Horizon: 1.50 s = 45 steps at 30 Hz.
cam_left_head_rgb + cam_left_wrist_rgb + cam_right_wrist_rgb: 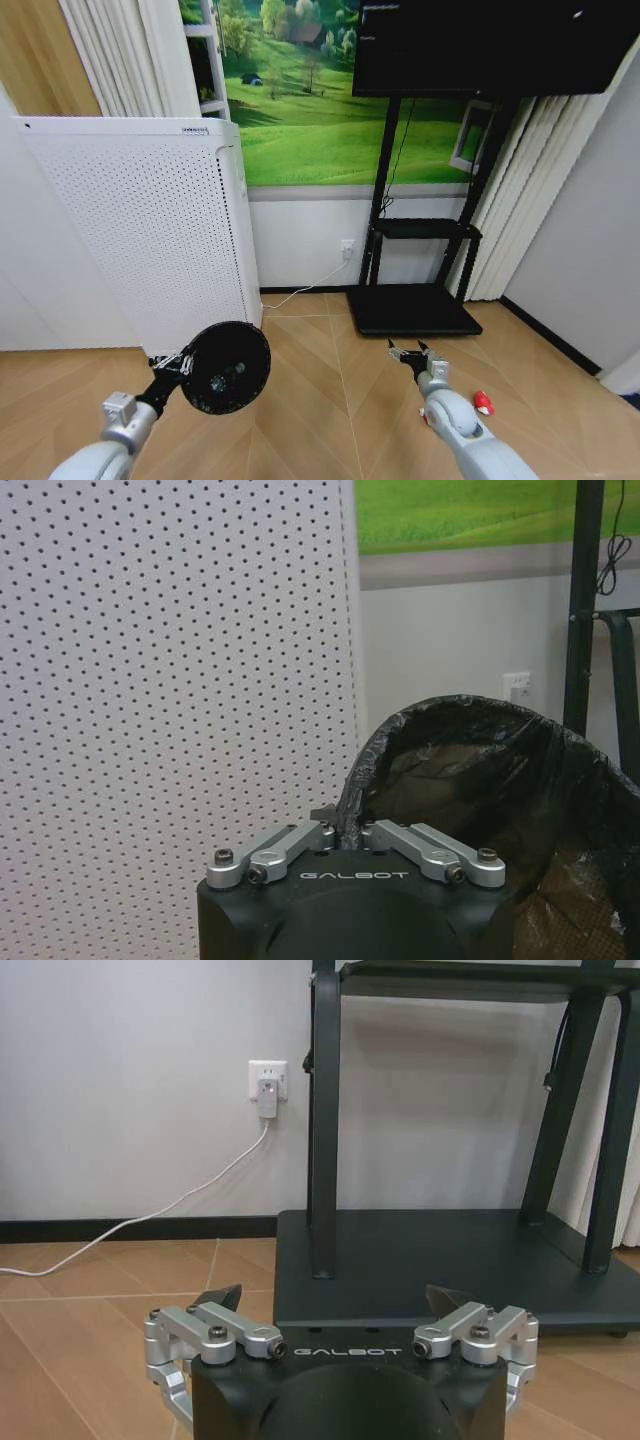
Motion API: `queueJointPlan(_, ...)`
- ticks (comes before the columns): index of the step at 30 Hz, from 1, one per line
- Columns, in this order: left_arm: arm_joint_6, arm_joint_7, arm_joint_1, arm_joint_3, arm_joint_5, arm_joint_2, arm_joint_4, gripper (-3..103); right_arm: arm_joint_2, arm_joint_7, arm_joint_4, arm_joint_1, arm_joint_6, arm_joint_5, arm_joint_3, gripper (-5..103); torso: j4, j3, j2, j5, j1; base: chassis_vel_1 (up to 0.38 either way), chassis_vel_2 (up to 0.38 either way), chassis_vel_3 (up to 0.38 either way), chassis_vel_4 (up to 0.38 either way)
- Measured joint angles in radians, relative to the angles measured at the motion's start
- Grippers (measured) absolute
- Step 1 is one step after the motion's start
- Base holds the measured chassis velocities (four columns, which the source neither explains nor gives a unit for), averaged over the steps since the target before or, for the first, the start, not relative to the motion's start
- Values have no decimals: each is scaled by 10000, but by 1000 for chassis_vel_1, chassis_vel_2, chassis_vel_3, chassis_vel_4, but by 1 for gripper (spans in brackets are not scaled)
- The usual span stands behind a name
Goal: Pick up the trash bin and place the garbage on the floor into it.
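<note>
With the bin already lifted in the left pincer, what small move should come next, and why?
Probably swing the open right pincer down toward the small red piece on the floor beside it; the left pincer holds the trash bin by its rim, ready.

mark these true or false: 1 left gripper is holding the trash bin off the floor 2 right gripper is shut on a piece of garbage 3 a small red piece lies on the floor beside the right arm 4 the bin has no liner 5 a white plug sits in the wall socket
1. True. The left gripper is shut on the rim of the trash bin, which hangs tipped above the floor.
2. False. The right gripper is open and holds nothing, low in front of the black TV stand base.
3. True. The small red piece lies there.
4. False. A black plastic liner covers its rim and inside.
5. True. A white plug with a cable is in the wall socket.
</note>
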Motion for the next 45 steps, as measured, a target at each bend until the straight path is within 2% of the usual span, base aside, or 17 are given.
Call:
queueJointPlan(7, -207, -90, -113, 175, 119, -178, 673, 4, 354, -1, -362, 93, 254, -140, -189, 100, 0, 0, 0, 0, 1, 0, 0, 0, 0)
queueJointPlan(19, -368, -123, -645, 472, 310, -398, 1492, 4, 331, -142, -688, 93, 304, -120, -262, 100, -2, 0, 0, -1, 1, 0, 0, 0, 0)
queueJointPlan(28, -434, -126, -688, 514, 381, -562, 1592, 4, 360, -111, -899, 258, 230, -73, -473, 100, 0, 0, 0, 0, 1, -41, -33, 40, 35)
queueJointPlan(37, -437, -122, -791, 555, 405, -567, 1640, 4, 365, -191, -1193, 417, 222, -138, -636, 100, -1, 1, -1, -4, 1, -165, -184, 173, 174)
queueJointPlan(40, -437, -119, -820, 571, 410, -570, 1655, 4, 354, -207, -1282, 447, 255, -151, -671, 100, -2, 0, 0, 6, 2, -211, -273, 204, 277)
queueJointPlan(41, -437, -123, -833, 584, 421, -577, 1671, 4, 334, -206, -1342, 472, 354, -158, -707, 100, -2, 0, -1, -8, 2, -209, -288, 228, 292)
queueJointPlan(45, -434, -108, -852, 598, 445, -591, 1708, 4, 320, -329, -1632, 539, 839, -448, -813, 100, -3, 0, 0, 3, 1, -225, -269, 236, 253)
